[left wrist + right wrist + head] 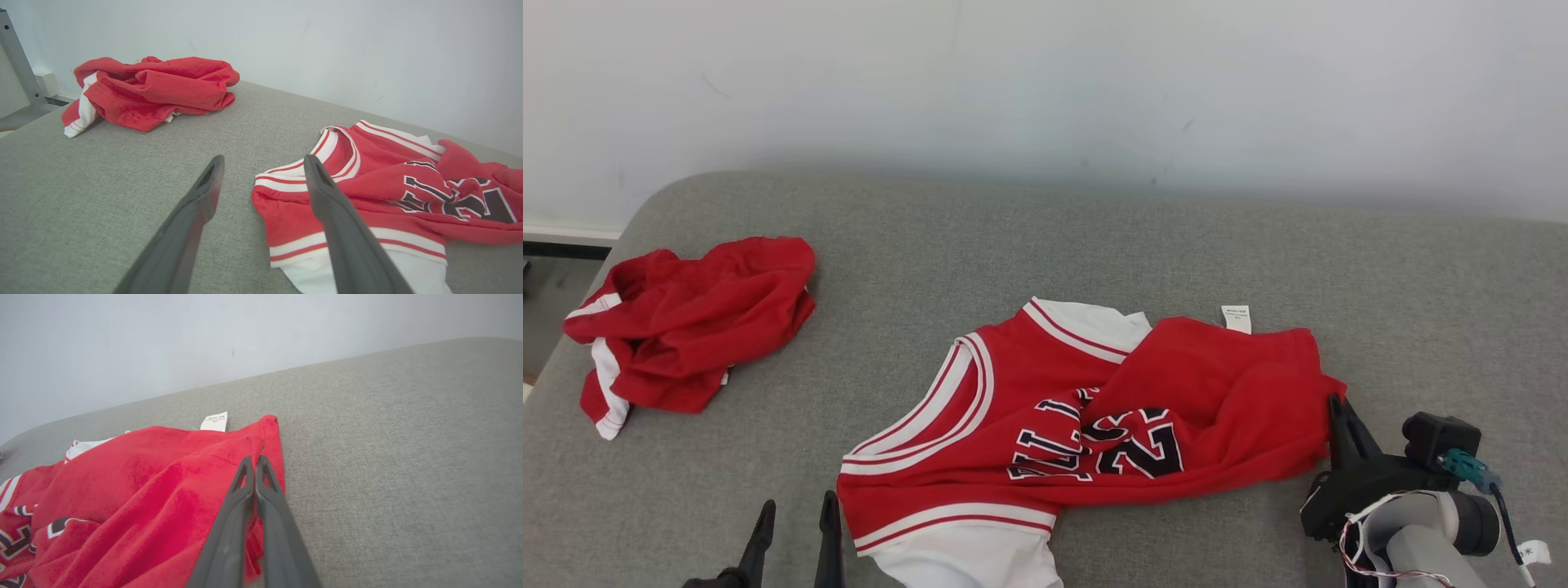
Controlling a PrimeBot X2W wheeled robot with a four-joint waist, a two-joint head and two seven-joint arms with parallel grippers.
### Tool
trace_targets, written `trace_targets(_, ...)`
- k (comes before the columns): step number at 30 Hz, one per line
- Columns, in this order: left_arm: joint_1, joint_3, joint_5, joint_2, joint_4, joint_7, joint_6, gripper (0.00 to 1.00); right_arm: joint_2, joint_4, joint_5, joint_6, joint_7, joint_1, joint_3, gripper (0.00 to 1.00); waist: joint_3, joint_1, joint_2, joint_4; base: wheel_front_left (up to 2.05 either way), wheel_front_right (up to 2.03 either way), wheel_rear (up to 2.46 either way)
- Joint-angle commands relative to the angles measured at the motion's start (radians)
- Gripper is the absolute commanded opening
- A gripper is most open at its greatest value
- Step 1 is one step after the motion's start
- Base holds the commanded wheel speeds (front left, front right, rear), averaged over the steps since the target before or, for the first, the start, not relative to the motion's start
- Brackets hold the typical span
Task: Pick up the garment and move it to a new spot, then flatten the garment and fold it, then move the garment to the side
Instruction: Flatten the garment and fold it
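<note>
On the grey padded surface (pixel 1094 245), your red jersey (pixel 1029 400) lies rumpled at centre, part folded over its numerals. Your right gripper (pixel 254 461) is closed at the hem, likely to draw it flat. Your left gripper (pixel 798 502) stands open beside the striped trim.

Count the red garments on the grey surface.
2. A crumpled garment lies at the far left; the jersey lies in the middle, its right edge pinched by the right gripper.

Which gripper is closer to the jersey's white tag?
Right. The right gripper is shut at the edge of the jersey near the tag; the left gripper is open beside the jersey's opposite end.
</note>
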Motion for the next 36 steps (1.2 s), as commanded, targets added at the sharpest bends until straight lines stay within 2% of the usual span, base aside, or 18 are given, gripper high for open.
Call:
trace_targets(1,0.019,0.0,0.008,0.0,0.002,-0.001,0.003,1.0,-0.007,-0.064,-0.016,0.002,-0.005,0.035,-0.013,0.0,-0.018,0.0,0.0,-0.015,0.0,0.0,0.0)
trace_targets(9,0.042,-0.012,-0.009,0.0,-0.001,-0.001,0.007,1.0,0.017,-0.337,-0.066,0.002,-0.001,0.255,-0.049,0.0,-0.039,0.0,0.0,-0.056,0.0,0.0,0.0)
trace_targets(11,0.045,-0.013,-0.014,0.0,-0.004,-0.001,0.01,1.0,0.032,-0.425,-0.066,0.002,0.046,0.341,-0.054,0.0,-0.039,0.0,0.0,-0.074,0.0,0.0,0.0)
trace_targets(15,0.052,-0.015,-0.019,0.0,-0.004,-0.001,0.012,1.0,0.051,-0.505,-0.038,0.002,0.141,0.432,-0.065,0.0,-0.041,0.0,0.0,-0.09,0.0,0.0,0.0)
trace_targets(16,0.054,-0.016,-0.019,0.0,-0.003,-0.001,0.013,1.0,0.054,-0.527,-0.041,0.002,0.149,0.443,-0.068,0.32,-0.042,0.0,0.0,-0.092,0.0,0.0,0.0)
trace_targets(17,0.054,-0.018,-0.02,0.0,-0.003,-0.001,0.014,1.0,0.055,-0.547,-0.044,0.002,0.152,0.451,-0.075,1.0,-0.042,0.0,0.0,-0.093,0.0,0.0,0.0)
trace_targets(26,0.07,-0.03,-0.006,0.0,0.006,-0.001,0.009,1.0,0.063,-0.655,-0.093,0.002,0.164,0.504,-0.135,1.0,-0.04,0.0,0.0,-0.079,0.0,0.0,0.0)
trace_targets(36,0.168,-0.166,-0.035,0.0,0.046,-0.001,-0.005,1.0,0.064,-0.589,-0.142,0.003,0.184,0.505,-0.174,1.0,-0.035,0.0,0.0,-0.057,0.0,0.0,0.0)
